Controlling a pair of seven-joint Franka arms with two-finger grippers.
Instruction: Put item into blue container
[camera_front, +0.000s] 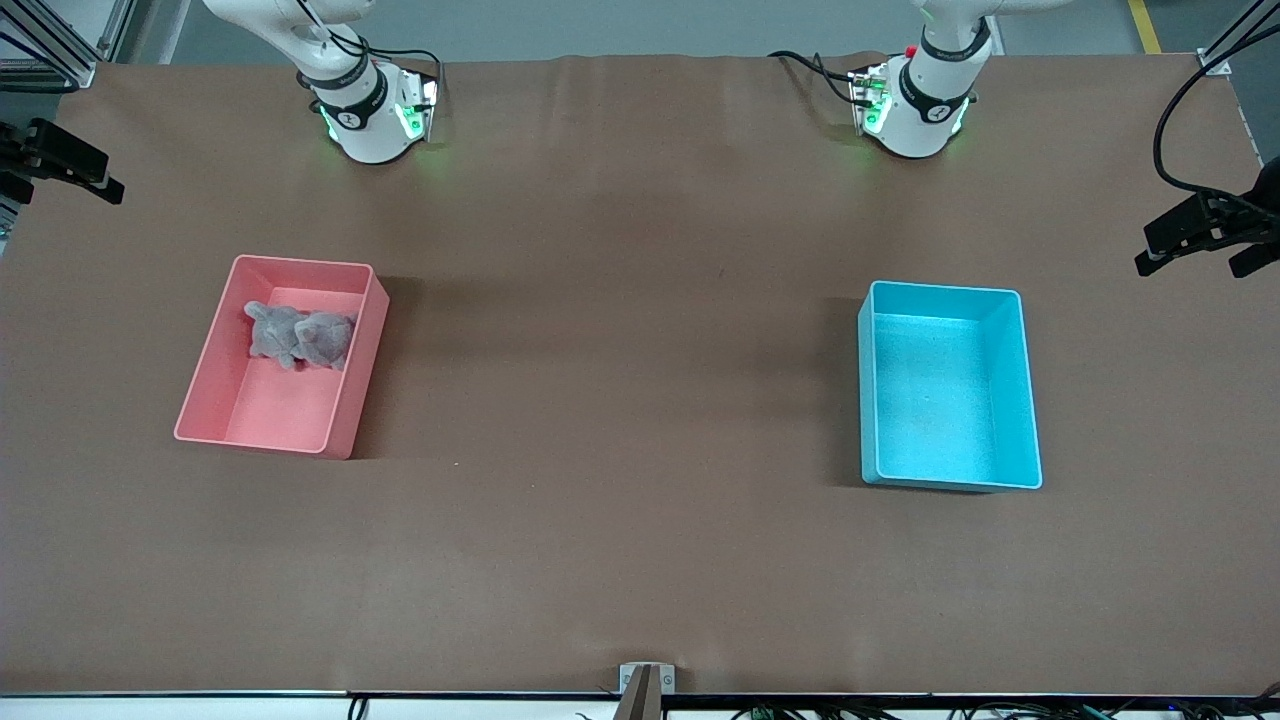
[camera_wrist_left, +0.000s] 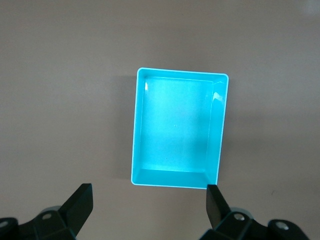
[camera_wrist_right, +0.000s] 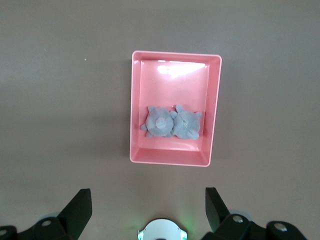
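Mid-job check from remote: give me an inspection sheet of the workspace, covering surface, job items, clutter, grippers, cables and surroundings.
Surface: brown table cover, smooth.
Job's things: blue container empty, toward the left arm's end; two grey plush items lie in the pink bin, toward the right arm's end.
Clutter: nothing seen.
Grippers: left gripper open, high over the blue container; right gripper open, high over the pink bin; neither holds anything.
Cables: black cables at the arm bases, off the work area.
Surroundings: metal frame parts at both table ends.
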